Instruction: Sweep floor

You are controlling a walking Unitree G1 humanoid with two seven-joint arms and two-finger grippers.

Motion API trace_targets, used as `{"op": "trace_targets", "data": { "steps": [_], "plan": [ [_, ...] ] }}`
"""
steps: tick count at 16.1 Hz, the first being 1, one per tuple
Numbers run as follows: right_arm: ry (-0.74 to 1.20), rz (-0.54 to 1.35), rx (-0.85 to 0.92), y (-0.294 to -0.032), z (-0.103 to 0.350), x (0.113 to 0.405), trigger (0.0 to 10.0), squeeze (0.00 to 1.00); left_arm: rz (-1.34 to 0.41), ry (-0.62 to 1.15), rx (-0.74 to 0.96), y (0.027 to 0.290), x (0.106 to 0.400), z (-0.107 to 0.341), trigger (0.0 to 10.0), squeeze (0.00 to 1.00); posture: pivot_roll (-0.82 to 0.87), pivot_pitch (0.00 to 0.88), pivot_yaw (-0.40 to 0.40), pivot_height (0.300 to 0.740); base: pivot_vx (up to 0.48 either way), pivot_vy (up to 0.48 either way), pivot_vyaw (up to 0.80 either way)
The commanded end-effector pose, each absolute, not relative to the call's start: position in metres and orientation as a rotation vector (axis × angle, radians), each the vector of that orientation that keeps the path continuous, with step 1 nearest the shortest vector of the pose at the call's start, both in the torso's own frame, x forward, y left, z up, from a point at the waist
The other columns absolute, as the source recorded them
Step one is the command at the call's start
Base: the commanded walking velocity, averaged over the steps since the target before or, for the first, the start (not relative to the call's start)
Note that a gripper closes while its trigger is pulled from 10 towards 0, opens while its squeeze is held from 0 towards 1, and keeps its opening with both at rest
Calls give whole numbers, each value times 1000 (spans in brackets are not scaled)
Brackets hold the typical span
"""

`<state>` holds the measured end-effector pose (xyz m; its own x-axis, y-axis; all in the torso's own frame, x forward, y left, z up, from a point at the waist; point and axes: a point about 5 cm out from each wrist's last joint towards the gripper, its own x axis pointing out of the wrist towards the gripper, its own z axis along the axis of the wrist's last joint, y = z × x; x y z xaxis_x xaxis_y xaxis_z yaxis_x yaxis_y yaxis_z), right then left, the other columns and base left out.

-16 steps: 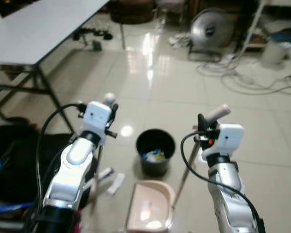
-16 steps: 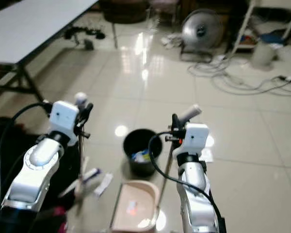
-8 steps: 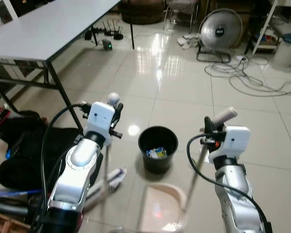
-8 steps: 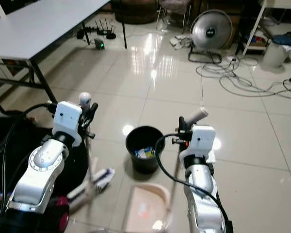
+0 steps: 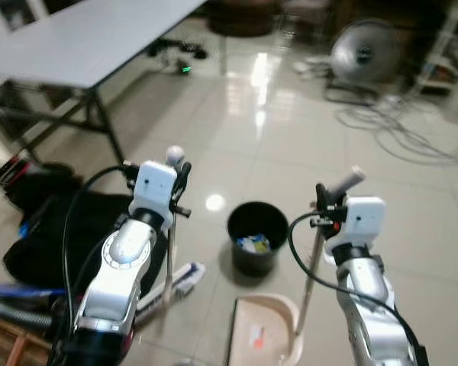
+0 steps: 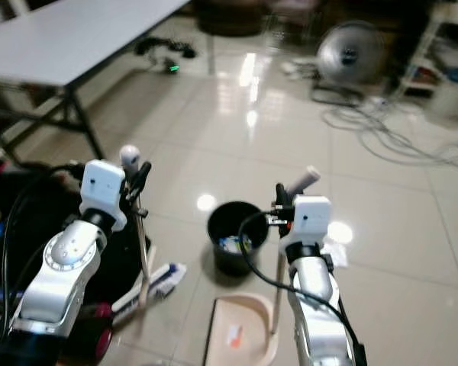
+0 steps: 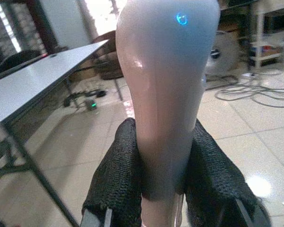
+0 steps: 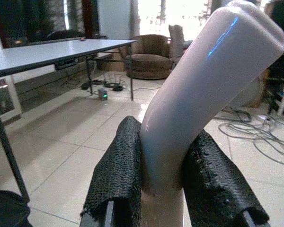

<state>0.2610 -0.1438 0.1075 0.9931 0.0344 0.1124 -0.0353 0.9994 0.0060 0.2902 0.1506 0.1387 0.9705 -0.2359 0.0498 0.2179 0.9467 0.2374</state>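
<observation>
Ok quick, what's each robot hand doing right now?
Left gripper: shut on the broom handle.
Right gripper: shut on the dustpan handle.

no text, label, brand or number can be read on any thing in these blurred pictures.

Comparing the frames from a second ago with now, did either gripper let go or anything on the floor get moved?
Mostly the camera shifted, so the whole scene sits differently. Nothing was released: the left gripper stays shut on the pale broom handle, the right gripper on the white dustpan handle. The beige dustpan stays beside the black round bin, and the broom head lies on the glossy tiled floor as before.
</observation>
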Motion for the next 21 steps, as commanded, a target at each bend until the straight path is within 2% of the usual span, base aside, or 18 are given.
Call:
{"op": "trace_targets", "data": {
  "steps": [1,18,21],
  "plan": [
    [-155,41,25,-141,118,264,10000,0,-207,-123,247,154,290,147,10000,0,20,3,39,740,345,0,0],
    [-120,12,70,-142,106,260,10000,0,-180,-90,260,167,288,138,10000,0,19,10,32,740,362,0,0],
    [-142,9,75,-140,105,265,10000,0,-159,-79,277,169,289,135,10000,0,19,18,35,740,82,0,0]
  ]
}}
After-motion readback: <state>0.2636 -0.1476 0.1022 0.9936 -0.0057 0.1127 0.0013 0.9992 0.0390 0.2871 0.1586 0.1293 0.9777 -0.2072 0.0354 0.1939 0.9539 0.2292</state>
